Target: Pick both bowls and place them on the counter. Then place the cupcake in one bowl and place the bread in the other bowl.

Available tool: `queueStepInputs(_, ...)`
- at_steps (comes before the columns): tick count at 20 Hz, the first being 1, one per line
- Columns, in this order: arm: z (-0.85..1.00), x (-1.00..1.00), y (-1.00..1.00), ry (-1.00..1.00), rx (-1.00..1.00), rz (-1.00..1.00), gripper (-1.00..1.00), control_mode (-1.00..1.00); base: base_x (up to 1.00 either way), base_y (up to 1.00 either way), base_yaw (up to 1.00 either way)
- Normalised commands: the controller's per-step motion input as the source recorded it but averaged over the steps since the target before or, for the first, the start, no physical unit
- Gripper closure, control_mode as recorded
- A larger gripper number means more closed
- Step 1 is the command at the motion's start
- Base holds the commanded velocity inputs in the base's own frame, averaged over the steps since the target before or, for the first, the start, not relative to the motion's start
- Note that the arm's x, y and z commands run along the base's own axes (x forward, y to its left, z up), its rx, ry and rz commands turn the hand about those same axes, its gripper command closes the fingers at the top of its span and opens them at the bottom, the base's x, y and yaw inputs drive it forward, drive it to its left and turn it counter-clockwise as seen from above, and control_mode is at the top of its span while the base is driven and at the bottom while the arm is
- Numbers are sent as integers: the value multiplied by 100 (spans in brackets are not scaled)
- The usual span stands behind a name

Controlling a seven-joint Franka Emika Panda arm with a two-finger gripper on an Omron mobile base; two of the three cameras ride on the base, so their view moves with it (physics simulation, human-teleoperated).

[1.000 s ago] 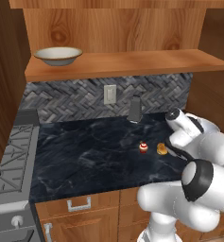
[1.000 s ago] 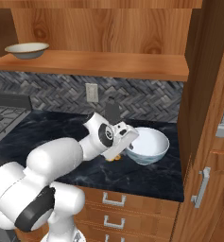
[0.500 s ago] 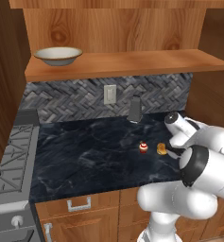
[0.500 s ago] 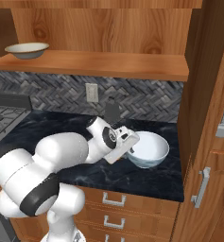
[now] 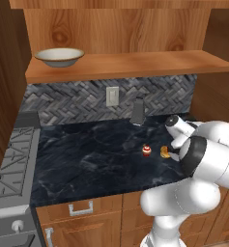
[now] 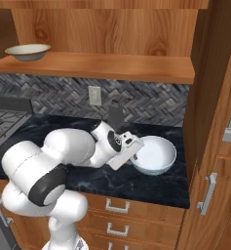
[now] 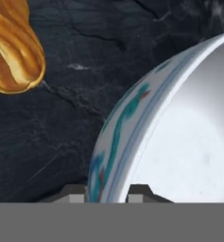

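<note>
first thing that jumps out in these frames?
The white arm bent low over the black counter, its gripper straddling the rim of the white bowl with blue pattern at the counter's right end. Just beside the bowl lie the golden-orange bread and the tiny red-and-white cupcake. The cream bowl sits up on the wooden shelf, at its left end.

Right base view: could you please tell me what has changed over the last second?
The gripper eased the deep white blue-patterned bowl down to the counter, its jaws closed on the rim. The red-wrapped cupcake, the golden-orange bread and the shallow cream bowl stayed put.
</note>
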Motion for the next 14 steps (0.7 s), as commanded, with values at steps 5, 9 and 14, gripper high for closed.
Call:
queueStepInputs(5,-8,0,0,6,0,0,-100,-100,0,0,0)
queueStepInputs(9,34,-12,1,0,0,0,-100,-100,0,0,0)
queueStepInputs(14,55,-30,9,0,0,0,-100,-100,0,0,0)
